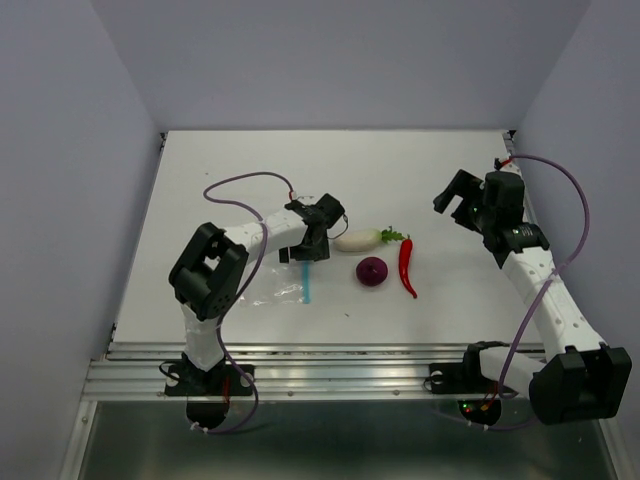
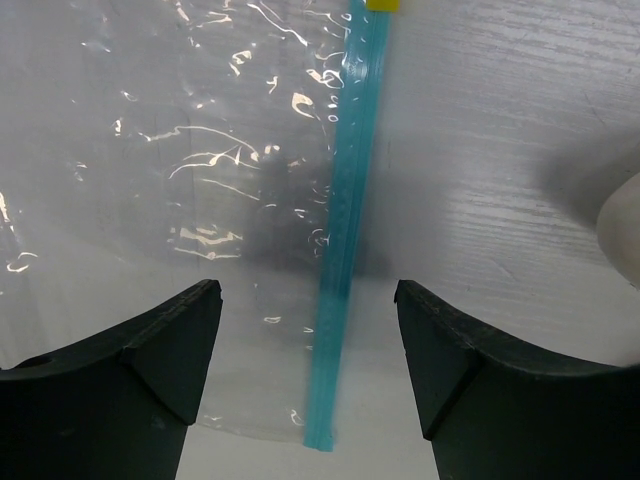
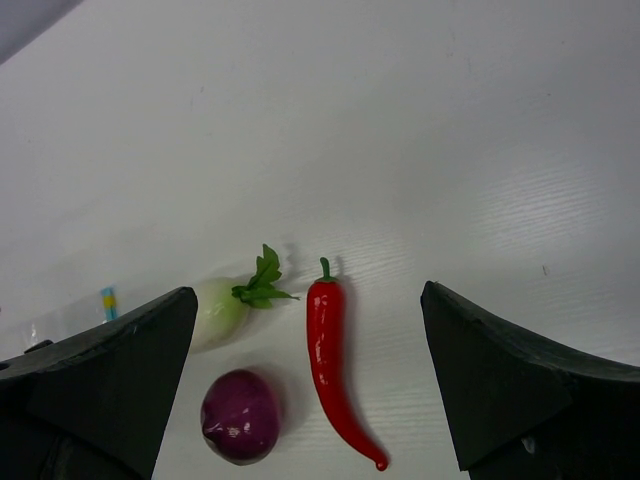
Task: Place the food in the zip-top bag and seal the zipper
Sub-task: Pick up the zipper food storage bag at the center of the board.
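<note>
The clear zip-top bag (image 1: 272,290) lies flat on the table, its blue zipper (image 1: 306,282) along its right edge. My left gripper (image 1: 306,255) is open and low over the zipper's middle. In the left wrist view the zipper (image 2: 345,220) runs between my open fingers, with the bag (image 2: 180,180) to its left. The white radish (image 1: 358,239), purple onion (image 1: 372,271) and red chili (image 1: 406,266) lie just right of the bag. My right gripper (image 1: 458,200) is open and empty, raised at the far right. Its view shows the radish (image 3: 222,305), onion (image 3: 241,416) and chili (image 3: 331,352).
The white table (image 1: 250,170) is walled at the back and sides. A metal rail (image 1: 300,365) runs along the front edge by the arm bases. A yellow tab (image 2: 381,4) marks the zipper's far end.
</note>
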`<state>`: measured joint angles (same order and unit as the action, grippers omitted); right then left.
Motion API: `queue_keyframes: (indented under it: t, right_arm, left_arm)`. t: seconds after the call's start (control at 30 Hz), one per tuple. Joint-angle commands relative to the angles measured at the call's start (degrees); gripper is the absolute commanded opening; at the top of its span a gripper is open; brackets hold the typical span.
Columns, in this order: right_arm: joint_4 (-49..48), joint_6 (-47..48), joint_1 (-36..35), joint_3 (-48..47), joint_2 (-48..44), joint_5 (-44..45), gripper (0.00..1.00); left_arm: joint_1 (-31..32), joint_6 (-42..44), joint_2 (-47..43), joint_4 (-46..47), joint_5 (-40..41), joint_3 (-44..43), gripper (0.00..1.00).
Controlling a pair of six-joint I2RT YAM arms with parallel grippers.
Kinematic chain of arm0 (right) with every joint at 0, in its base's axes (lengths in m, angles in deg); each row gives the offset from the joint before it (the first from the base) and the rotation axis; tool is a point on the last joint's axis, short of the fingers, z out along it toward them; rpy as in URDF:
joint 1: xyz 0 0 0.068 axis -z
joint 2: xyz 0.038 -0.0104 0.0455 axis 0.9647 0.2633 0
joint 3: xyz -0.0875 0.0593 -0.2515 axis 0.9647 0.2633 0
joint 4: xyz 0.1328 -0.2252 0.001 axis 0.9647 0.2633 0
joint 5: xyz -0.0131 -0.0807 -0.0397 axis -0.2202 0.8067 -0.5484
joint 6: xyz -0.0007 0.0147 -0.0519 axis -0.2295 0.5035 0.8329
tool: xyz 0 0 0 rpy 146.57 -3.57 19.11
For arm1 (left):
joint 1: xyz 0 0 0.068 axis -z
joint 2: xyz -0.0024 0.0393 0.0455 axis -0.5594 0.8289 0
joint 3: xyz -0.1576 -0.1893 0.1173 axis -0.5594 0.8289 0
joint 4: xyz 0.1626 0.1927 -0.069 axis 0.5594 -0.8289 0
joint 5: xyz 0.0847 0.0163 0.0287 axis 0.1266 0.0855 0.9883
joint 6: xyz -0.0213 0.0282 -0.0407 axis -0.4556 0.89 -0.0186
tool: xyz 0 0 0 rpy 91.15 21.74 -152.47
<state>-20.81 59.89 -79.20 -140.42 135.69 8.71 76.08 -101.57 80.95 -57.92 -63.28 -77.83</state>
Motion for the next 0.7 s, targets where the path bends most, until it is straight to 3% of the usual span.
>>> queue_keyframes:
  t: [0.0,0.67]
  right_arm:
    - [-2.4,0.9,0.1,0.1,-0.4,0.0,1.00]
    - [-2.3,1.4,0.1,0.2,-0.2,-1.0,1.00]
  left_arm:
    - [0.4,-0.7,-0.5,-0.4,1.7,0.9,0.81]
    - [0.4,-1.8,0.5,1.0,1.5,2.6,0.66]
